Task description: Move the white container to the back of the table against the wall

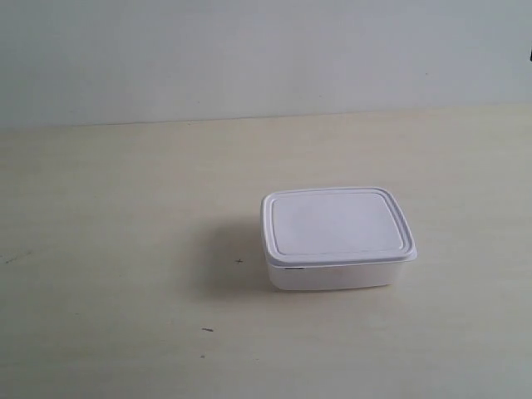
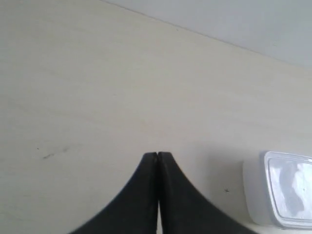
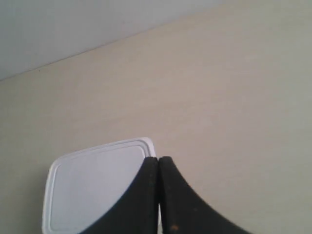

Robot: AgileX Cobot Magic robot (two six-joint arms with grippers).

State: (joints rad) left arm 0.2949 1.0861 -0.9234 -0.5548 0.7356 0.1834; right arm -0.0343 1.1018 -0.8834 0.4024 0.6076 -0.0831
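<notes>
Sitting lidded on the table (image 1: 125, 249), well short of the wall (image 1: 249, 58): container (image 1: 337, 237). Left gripper (image 2: 157, 155) and right gripper (image 3: 159, 159) are hanging closed, holding nothing. Probably light, stiff, slick plastic; I'm favouring a pinch across the sidewalls, under the lid rim.

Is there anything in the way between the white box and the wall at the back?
No. In the exterior view, only bare table lies between the white container and the wall. The right wrist view shows the same.

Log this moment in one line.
box: lidded, ungripped, short of wall | left gripper: shut, empty | right gripper: shut, empty
</notes>
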